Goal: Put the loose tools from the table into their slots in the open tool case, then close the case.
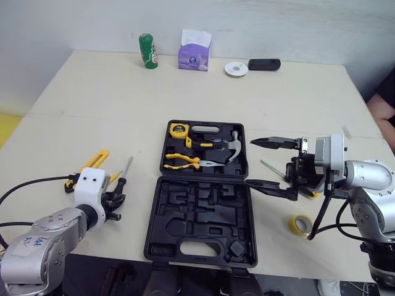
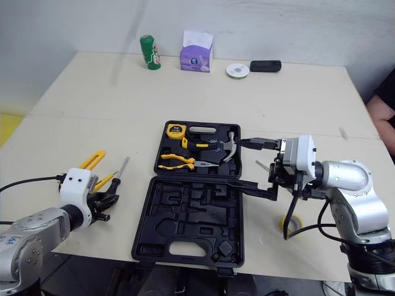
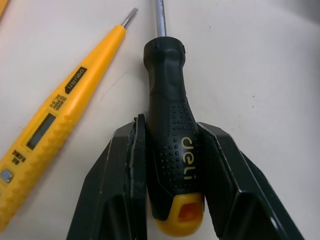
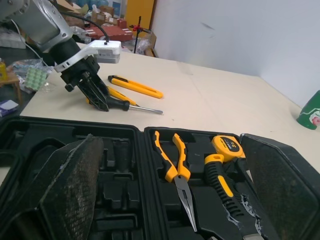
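The open black tool case (image 1: 162, 237) lies at the table's middle front. Its far half holds a tape measure (image 1: 178, 129), pliers (image 1: 185, 161) and a hammer (image 1: 229, 148). My left gripper (image 1: 116, 200), left of the case, is shut on the black handle of a screwdriver (image 3: 170, 130) that lies on the table. Beside the screwdriver lie a yellow tester pen (image 3: 55, 110) and a yellow utility knife (image 1: 92, 161). My right gripper (image 1: 251, 163) hovers wide open at the case's right edge, holding nothing. A thin metal shaft (image 1: 270, 166) lies behind it.
A yellow tape roll (image 1: 300, 224) lies at the front right. Along the far edge stand a green can (image 1: 148, 50), a tissue box (image 1: 195, 50), a white disc (image 1: 236, 69) and a black device (image 1: 264, 64). A person's arm (image 1: 382, 111) shows at the right edge.
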Available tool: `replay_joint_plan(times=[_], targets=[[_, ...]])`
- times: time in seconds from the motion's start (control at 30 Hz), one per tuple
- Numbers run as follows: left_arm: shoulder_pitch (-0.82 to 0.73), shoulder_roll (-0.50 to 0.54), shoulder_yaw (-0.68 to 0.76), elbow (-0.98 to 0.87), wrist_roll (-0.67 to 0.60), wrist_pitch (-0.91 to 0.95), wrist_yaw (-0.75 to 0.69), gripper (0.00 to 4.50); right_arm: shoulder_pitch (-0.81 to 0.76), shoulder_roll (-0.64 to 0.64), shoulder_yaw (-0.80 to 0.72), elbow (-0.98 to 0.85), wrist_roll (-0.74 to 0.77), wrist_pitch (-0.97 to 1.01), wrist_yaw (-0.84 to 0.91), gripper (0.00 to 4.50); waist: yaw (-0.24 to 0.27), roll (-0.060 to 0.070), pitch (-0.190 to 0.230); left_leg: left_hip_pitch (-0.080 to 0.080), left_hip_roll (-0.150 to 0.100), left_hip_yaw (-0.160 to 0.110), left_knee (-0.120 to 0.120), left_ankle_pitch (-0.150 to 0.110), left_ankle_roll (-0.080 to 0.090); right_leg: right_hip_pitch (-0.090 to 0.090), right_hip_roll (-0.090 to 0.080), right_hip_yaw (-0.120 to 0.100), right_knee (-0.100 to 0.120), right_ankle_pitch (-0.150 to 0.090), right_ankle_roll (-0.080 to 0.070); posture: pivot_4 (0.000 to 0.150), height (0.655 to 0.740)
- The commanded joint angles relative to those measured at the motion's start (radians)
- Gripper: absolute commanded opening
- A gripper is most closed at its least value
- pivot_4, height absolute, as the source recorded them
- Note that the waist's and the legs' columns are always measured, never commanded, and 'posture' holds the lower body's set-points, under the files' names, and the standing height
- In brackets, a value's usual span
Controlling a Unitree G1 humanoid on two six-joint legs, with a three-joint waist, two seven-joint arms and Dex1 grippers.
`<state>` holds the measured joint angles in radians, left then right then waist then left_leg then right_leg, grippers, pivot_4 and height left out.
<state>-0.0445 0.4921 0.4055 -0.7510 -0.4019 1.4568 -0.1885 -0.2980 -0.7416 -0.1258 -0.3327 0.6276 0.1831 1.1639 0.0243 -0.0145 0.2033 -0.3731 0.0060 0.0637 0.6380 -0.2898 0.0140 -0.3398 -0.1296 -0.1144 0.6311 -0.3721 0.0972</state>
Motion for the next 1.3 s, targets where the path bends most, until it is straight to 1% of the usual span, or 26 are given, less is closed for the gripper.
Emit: replay_joint_plan(times=[0.03,0.1,0.17,0.23,0.33,0.47,0.5,0.57,0.67,0.73,0.83,0.93,1.07,1.2,1.3], targets=[[-0.008,0.007,0.03,-0.007,0.011,-0.144,-0.032,1.07,-0.016,-0.014,-0.028,-0.045,0.025,0.012,-0.009,4.5,0.0,0.0,0.0,0.0,0.0,0.0,0.0,0.0,0.0,0.0,0.0,0.0,0.0,0.0,0.0,0.15,0.74],[-0.028,0.047,0.08,-0.001,-0.033,-0.269,-0.132,1.07,-0.02,-0.024,-0.032,-0.036,0.009,0.013,-0.009,4.5,0.0,0.0,0.0,-0.001,0.0,0.0,0.0,0.0,0.0,0.0,0.0,-0.001,-0.002,0.0,0.0,0.15,0.74],[-0.033,0.121,0.1,0.033,-0.074,-0.367,-0.261,1.07,-0.023,-0.038,-0.046,-0.007,-0.008,0.002,0.001,4.5,0.0,0.0,0.0,-0.002,0.0,0.0,0.0,0.0,0.0,-0.001,0.0,-0.001,-0.002,0.001,0.0,0.15,0.74],[-0.025,0.225,0.076,0.084,-0.084,-0.501,-0.422,1.07,-0.019,-0.058,-0.06,0.026,-0.025,-0.018,0.017,4.5,-0.001,0.0,0.0,-0.003,0.0,0.0,0.0,0.0,0.0,-0.001,0.0,-0.002,-0.003,0.001,0.0,0.15,0.74],[-0.075,0.338,0.046,0.177,-0.101,-0.658,-0.592,1.07,0.0,-0.084,-0.08,0.056,-0.039,-0.037,0.039,4.5,-0.001,0.0,0.001,-0.003,0.0,0.001,0.0,0.0,0.001,-0.001,0.0,-0.002,-0.004,0.001,0.0,0.15,0.74],[-0.148,0.472,-0.096,0.298,-0.015,-0.911,-0.781,1.07,0.028,-0.108,-0.107,0.082,-0.053,-0.053,0.057,4.5,0.0,0.0,0.001,-0.003,0.001,0.001,0.0,0.0,0.001,-0.001,0.0,-0.002,-0.005,0.002,0.0,0.15,0.74],[-0.196,0.499,-0.157,0.333,0.005,-0.974,-0.843,1.07,0.043,-0.115,-0.119,0.091,-0.058,-0.062,0.065,4.5,0.0,0.0,0.001,-0.003,0.0,0.001,0.0,-0.001,0.001,-0.001,0.0,-0.002,-0.005,0.002,0.0,0.15,0.74],[-0.32,0.512,-0.264,0.391,0.016,-1.028,-0.927,1.07,0.073,-0.123,-0.135,0.102,-0.064,-0.074,0.08,4.5,0.006,0.001,0.001,-0.003,0.0,0.001,-0.001,-0.001,0.002,-0.001,0.0,-0.003,-0.005,0.002,0.0,0.15,0.74],[-0.471,0.504,-0.397,0.434,0.03,-1.029,-1.006,1.07,0.111,-0.124,-0.147,0.101,-0.062,-0.09,0.086,4.5,0.003,0.001,0.001,-0.004,-0.001,0.001,-0.001,0.0,0.003,-0.001,0.0,-0.004,-0.005,0.003,0.002,0.15,0.74],[-0.544,0.495,-0.48,0.443,0.054,-1.011,-1.04,1.07,0.134,-0.119,-0.156,0.092,-0.062,-0.094,0.078,4.5,-0.002,0.001,0.001,-0.005,-0.001,0.002,-0.001,0.0,0.003,-0.001,0.001,-0.003,-0.003,0.004,0.003,0.15,0.74],[-0.63,0.479,-0.59,0.411,0.034,-0.875,-1.078,1.07,0.181,-0.112,-0.169,0.074,-0.061,-0.103,0.071,4.5,-0.008,0.001,0.001,-0.005,-0.001,0.003,-0.001,0.0,0.004,-0.001,0.003,-0.002,-0.003,0.004,0.004,0.15,0.74],[-0.694,0.454,-0.677,0.392,0.063,-0.769,-1.063,1.07,0.204,-0.11,-0.173,0.059,-0.055,-0.096,0.059,4.5,-0.005,0.001,0.002,-0.005,0.0,0.002,0.0,0.0,0.004,-0.001,0.007,-0.002,-0.003,0.004,0.004,0.15,0.74],[-0.761,0.434,-0.796,0.378,0.166,-0.746,-1.055,1.07,0.219,-0.119,-0.174,0.04,-0.05,-0.073,0.04,4.5,-0.002,0.002,0.002,-0.008,0.003,0.001,0.008,0.0,0.004,-0.001,0.012,0.001,-0.003,0.005,0.005,0.15,0.74],[-0.82,0.364,-0.845,0.379,0.201,-0.674,-1.009,1.07,0.252,-0.122,-0.186,0.009,-0.045,-0.057,0.03,4.5,0.002,0.002,0.002,-0.013,0.005,-0.001,0.011,-0.001,0.004,-0.003,0.014,0.001,-0.003,0.006,0.004,0.15,0.74],[-0.835,0.367,-0.889,0.396,0.259,-0.682,-1.005,1.07,0.278,-0.116,-0.195,-0.018,-0.034,-0.043,0.018,4.5,0.001,0.002,0.002,-0.014,0.005,-0.001,0.012,-0.001,0.005,-0.003,0.014,0.0,-0.004,0.006,0.004,0.15,0.74]])
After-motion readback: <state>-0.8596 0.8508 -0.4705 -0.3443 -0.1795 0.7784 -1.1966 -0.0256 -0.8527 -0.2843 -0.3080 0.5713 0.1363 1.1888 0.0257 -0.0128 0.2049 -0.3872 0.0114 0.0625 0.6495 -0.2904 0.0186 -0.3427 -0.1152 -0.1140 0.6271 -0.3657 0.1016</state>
